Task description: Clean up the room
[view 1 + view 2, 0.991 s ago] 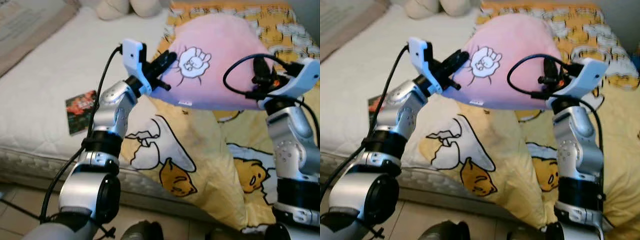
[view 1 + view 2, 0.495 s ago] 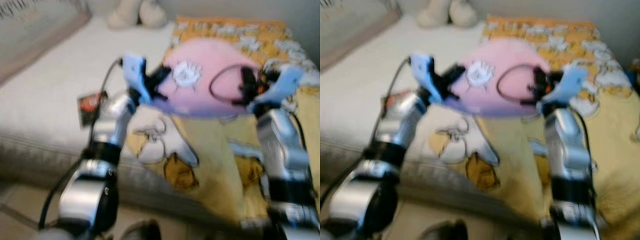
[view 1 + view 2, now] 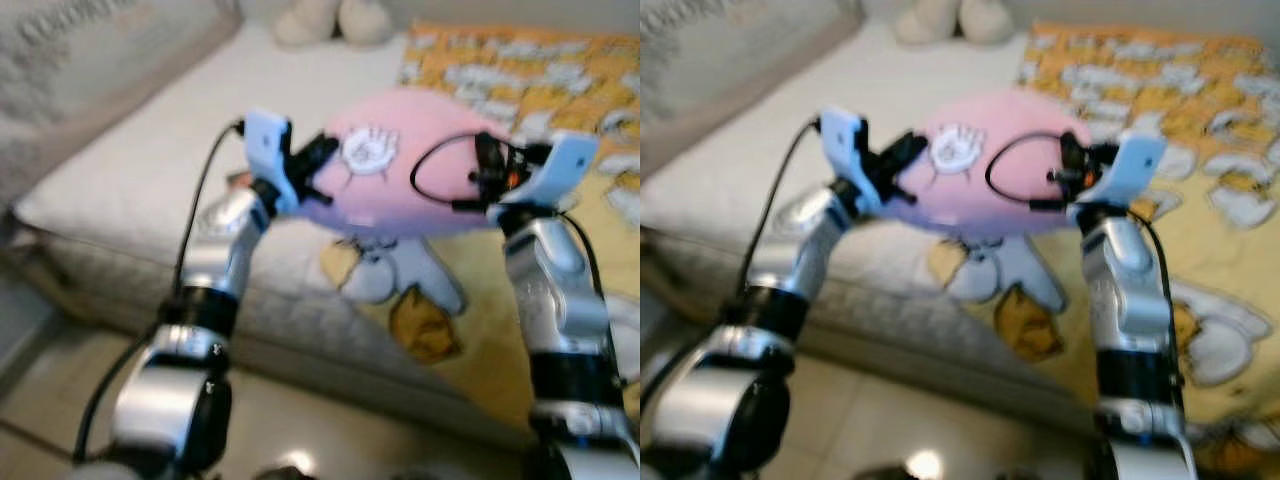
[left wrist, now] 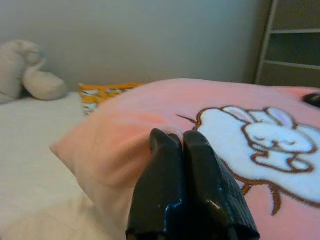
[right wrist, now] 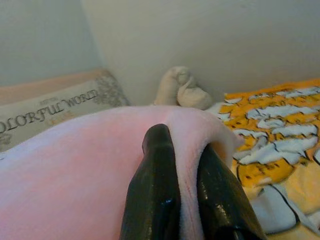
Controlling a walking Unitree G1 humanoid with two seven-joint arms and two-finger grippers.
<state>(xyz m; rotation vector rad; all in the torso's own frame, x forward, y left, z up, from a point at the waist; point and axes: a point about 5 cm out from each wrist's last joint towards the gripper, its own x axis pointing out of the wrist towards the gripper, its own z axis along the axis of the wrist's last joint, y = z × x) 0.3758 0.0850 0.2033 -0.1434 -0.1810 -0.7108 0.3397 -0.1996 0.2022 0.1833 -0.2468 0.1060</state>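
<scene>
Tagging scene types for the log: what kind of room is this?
Most likely a bedroom: a white mattress, a yellow cartoon-print blanket spread on it, and a pale plush toy at the far end. Both grippers hold a pink pillow.

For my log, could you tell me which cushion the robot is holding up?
The pink cushion with the white rabbit, pinched by the left gripper and right gripper; the grey lettered headboard stands at the bed's end.
</scene>
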